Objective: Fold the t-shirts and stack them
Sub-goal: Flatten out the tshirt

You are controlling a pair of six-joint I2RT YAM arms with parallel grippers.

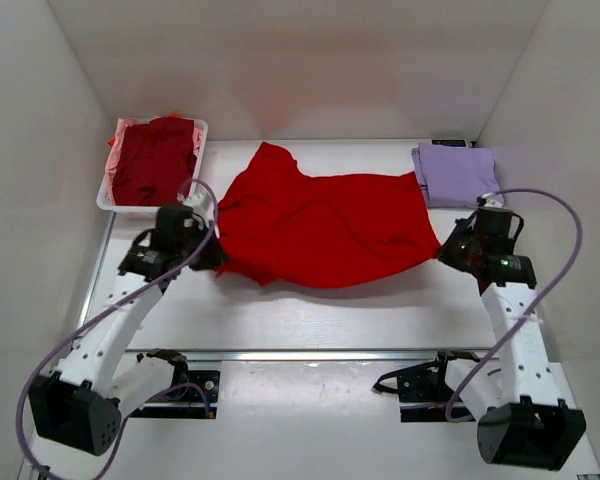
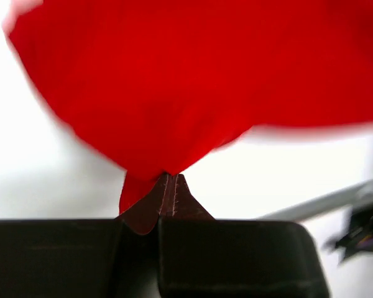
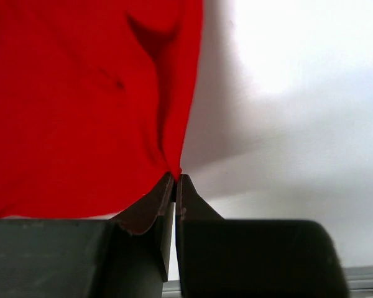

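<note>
Top external view
- Red t-shirt [image 1: 325, 228]: held by one edge at each end, spanning the middle of the white surface [image 1: 310, 320], with one lobe reaching toward the far side.
- Left pincer [image 1: 217, 255]: at the shirt's left edge, closed on the cloth.
- Right pincer [image 1: 442, 250]: at the shirt's right edge, also clamped on it.
- Lavender t-shirt [image 1: 456, 172]: folded and lying flat at the far right corner, apart from the red one.
- White basket [image 1: 120, 207]: at the far left, holding a dark maroon t-shirt [image 1: 155, 158] with pink cloth [image 1: 125, 128] showing at its far rim.

Left wrist view
- Left pincer [image 2: 168, 186]: fingers pressed together, pinching a gathered point of red cloth. The shirt fans out above it, blurred.

Right wrist view
- Right pincer [image 3: 174, 186]: fingers together on a red edge, with the cloth hanging to the left over the pale surface.
</note>
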